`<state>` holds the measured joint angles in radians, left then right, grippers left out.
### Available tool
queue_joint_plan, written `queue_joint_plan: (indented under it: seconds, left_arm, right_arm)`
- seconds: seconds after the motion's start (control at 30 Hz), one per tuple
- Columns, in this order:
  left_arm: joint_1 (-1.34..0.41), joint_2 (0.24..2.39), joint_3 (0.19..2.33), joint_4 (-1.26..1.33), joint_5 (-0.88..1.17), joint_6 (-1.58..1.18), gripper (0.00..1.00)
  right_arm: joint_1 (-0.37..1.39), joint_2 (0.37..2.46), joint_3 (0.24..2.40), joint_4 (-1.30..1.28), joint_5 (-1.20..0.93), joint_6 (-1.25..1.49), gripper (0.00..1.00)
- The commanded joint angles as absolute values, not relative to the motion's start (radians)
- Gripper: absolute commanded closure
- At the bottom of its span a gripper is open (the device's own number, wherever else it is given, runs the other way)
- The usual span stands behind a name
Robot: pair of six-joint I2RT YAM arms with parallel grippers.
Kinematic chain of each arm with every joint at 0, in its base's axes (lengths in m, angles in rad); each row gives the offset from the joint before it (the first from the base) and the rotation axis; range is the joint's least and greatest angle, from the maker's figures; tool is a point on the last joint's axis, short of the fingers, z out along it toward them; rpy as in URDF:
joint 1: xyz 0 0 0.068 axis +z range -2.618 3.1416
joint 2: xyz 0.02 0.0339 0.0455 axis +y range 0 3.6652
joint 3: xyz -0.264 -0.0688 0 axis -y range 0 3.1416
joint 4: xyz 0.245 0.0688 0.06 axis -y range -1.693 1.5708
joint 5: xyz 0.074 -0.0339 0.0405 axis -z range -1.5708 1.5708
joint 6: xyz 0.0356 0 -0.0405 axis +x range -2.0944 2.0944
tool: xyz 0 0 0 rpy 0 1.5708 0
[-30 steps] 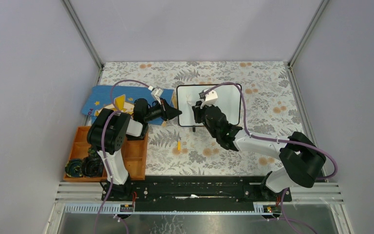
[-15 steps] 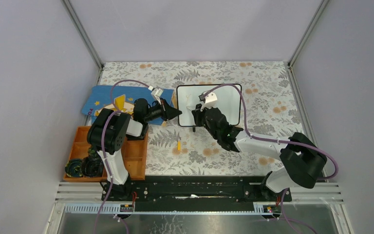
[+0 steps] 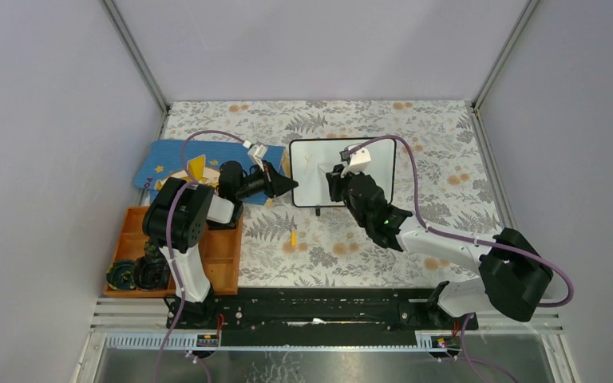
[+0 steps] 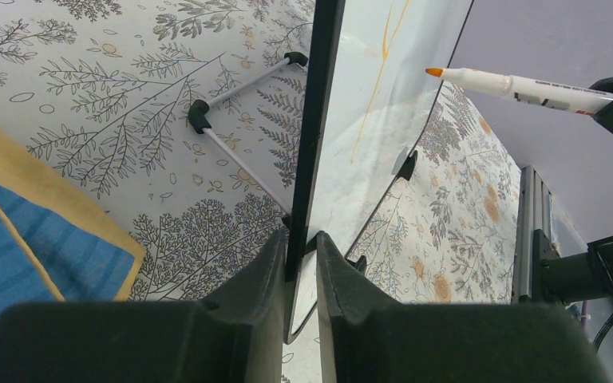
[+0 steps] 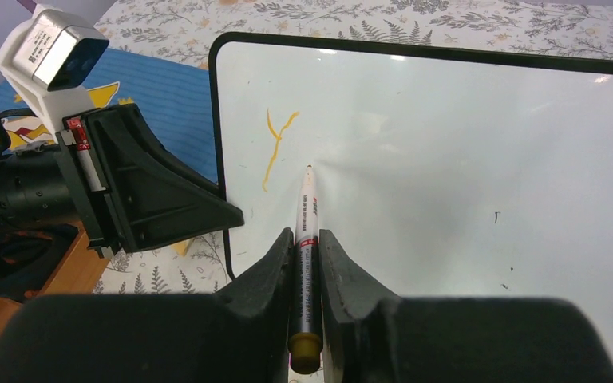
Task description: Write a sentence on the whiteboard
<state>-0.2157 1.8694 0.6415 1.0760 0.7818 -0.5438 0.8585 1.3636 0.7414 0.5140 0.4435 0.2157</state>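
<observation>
The right gripper [image 5: 305, 263] is closed firmly on a slim white marker [image 5: 305, 219], which it holds by the rear half of the barrel, with the butt end sticking out behind the fingers. The orange tip points straight ahead at the whiteboard [image 5: 447, 144]. It is at the surface or just off it, and the views do not settle which. Just ahead and to the left of the tip is all that exists of the sentence [image 5: 274, 148]: one thin orange letter Y near the board's left side, with the rest of the face blank. Further left, the left gripper [image 4: 302, 247] is pinched onto the board's thin black frame, one finger on each face. It grips low on the board's left edge. The board stands upright on small black feet with a wire prop behind it. It looks light, thin and stiff, with a glossy face, so it would probably slide or tip under pen pressure. The frame edge is the sensible place to hold it, since that keeps the fingers off the writing area. Beyond the left gripper, a blue star-patterned book [image 5: 168, 92] lies flat on the leaf-printed table [image 5: 287, 12].
</observation>
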Motion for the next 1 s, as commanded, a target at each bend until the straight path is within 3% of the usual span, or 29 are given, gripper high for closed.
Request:
queue_joint_plan:
  seconds: [0.0,0.97]
  left_arm:
    - [-0.227,1.861,0.63,1.048,0.767,-0.517,0.86]
    - [-0.229,1.859,0.634,1.042,0.767,-0.513,0.87]
  right_arm:
    - [0.851,1.377,0.795,0.568,0.463,0.201,1.0]
    - [0.851,1.455,0.822,0.562,0.446,0.208,1.0]
